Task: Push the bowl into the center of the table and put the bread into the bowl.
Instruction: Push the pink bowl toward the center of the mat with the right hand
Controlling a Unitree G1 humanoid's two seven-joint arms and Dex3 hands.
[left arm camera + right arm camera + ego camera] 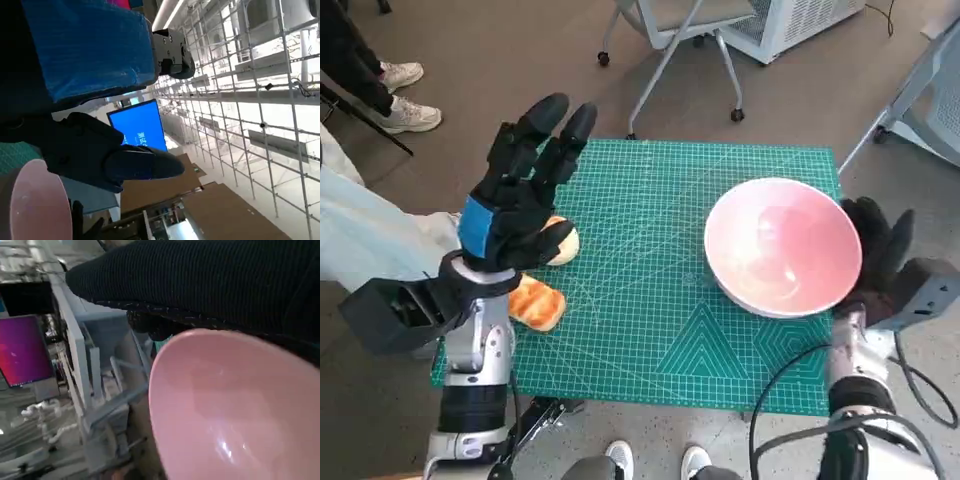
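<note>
The pink bowl stands on the right part of the green mat, close to the mat's right edge. My right hand in its black glove stands flat against the bowl's right side, fingers up, holding nothing. The right wrist view has the bowl large just under the glove. Bread lies at the mat's left edge: a pale piece and an orange piece. My left hand hovers raised over the bread with its fingers spread and empty, hiding part of it. The left wrist view catches the bowl's rim.
A wheeled chair and a white cabinet stand beyond the table's far edge. A person's shoes and black trouser leg are at the left. Shoe tips show at the near edge. A black cable loops by my right forearm.
</note>
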